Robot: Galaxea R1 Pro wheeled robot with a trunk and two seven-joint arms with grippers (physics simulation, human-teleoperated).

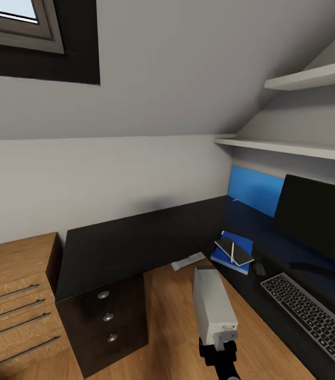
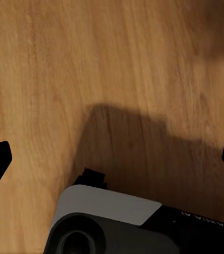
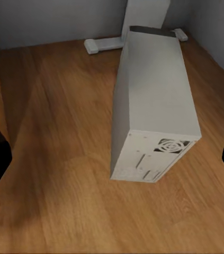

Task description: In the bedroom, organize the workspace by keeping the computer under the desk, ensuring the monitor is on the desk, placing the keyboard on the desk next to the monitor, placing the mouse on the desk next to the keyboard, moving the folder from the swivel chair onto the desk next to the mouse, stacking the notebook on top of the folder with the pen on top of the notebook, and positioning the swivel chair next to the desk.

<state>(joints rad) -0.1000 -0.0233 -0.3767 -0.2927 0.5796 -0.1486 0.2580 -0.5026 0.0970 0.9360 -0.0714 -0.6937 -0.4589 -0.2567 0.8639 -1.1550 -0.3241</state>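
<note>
At the bottom centre of the head view, nearest the camera, a black arm segment (image 1: 221, 359) rises just below a grey tower computer (image 1: 213, 306); the computer stands on the wooden floor (image 1: 172, 316), just beside the front edge of the dark L-shaped desk (image 1: 135, 243), out in the open rather than beneath it. Toward the lower right, a keyboard (image 1: 315, 319) lies on the desk in front of a black monitor (image 1: 320, 221); a small dark mouse (image 1: 260, 269) sits just left of the keyboard; left of the mouse, a blue folder (image 1: 233, 252) carries a dark notebook (image 1: 233, 251) with a thin pen (image 1: 232, 253) across it. A wooden dresser (image 1: 14, 301) fills the lower left; white shelves (image 1: 294, 148) hang at the upper right.

In the right wrist view, the right claw (image 3: 112, 164) is spread wide, fingertips at the frame's side edges, gripping nothing; the computer lies ahead on the floor. In the left wrist view, the left claw (image 2: 112, 159) is likewise spread wide and empty above bare floor.
</note>
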